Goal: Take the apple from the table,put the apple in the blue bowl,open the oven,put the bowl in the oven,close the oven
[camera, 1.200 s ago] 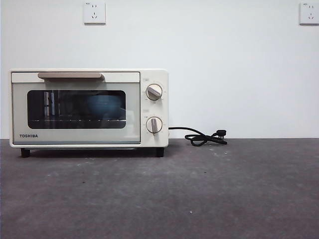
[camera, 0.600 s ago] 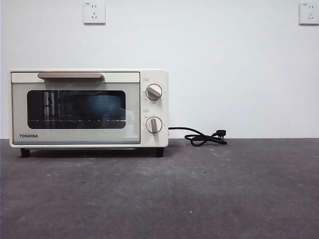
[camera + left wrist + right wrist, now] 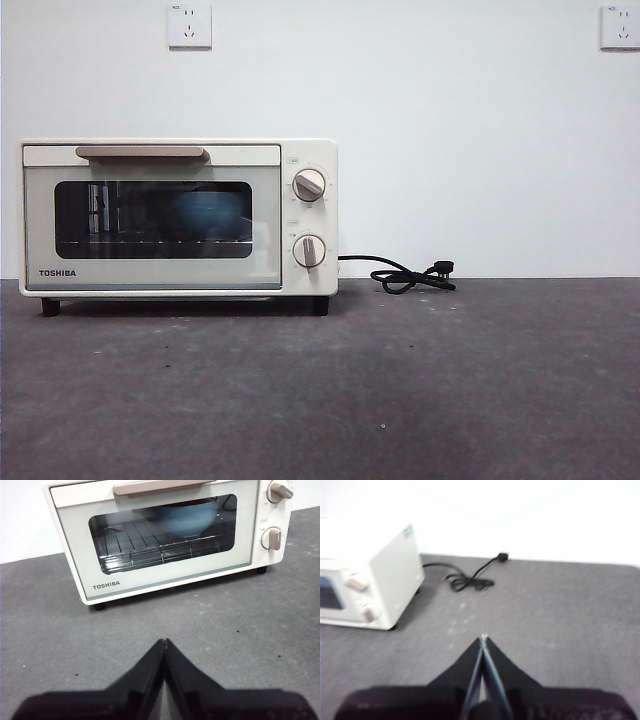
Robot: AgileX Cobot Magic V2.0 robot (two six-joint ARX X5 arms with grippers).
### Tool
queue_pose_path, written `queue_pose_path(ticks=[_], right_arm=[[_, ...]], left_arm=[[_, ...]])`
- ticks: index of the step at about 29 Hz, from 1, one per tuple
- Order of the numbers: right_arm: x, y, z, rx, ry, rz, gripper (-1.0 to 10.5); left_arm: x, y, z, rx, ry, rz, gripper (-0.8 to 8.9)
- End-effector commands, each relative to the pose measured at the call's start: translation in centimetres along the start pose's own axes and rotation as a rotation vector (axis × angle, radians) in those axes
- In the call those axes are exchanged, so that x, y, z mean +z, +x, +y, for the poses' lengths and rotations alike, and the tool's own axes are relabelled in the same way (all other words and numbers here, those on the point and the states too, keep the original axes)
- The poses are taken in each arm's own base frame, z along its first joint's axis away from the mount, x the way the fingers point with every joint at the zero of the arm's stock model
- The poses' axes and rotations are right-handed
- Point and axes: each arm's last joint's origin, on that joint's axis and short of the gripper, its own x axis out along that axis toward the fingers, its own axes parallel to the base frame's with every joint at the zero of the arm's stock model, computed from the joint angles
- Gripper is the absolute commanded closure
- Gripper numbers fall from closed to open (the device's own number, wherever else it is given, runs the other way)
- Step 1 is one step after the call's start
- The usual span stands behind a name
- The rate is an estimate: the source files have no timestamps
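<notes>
Table (image 3: 450,400) is seen bare in front. Oven (image 3: 178,217) is stood at its back, door shut flush, handle (image 3: 140,152) up top. Bowl (image 3: 186,518) is seen on the rack behind the glass (apple not made out, only a dark sliver above the rim). Cord (image 3: 405,275) is coiled beside the oven. Left gripper (image 3: 164,641) is pressed together, empty, before the door. Right gripper (image 3: 483,637) is likewise closed, well apart. Task is judged finished; the door seam is best checked, nothing else touched.
</notes>
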Motion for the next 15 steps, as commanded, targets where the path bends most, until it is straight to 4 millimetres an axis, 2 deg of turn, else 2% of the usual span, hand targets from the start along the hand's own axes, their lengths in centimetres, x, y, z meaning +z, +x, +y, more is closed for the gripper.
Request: queue_pose_path(ticks=[1,7,10,15], right_arm=[[-4.0,1.7,-0.2,-0.053,-0.019,-0.031,9.5],[-10.8,3.0,-0.6,-0.193,-0.016,-0.012,9.5],[-13.4,3.4,-0.7,-0.21,-0.011,0.019,9.5],[-15.8,3.7,-0.7,-0.225,-0.007,0.034,9.5]], left_arm=[[-0.3,0.1,0.0,0.0,-0.008,0.008,8.17],[-0.3,0.1,0.0,0.0,-0.008,0.009,8.17],[-0.3,0.1,0.0,0.0,-0.008,0.009,8.17],[-0.3,0.1,0.0,0.0,-0.008,0.009,8.17]])
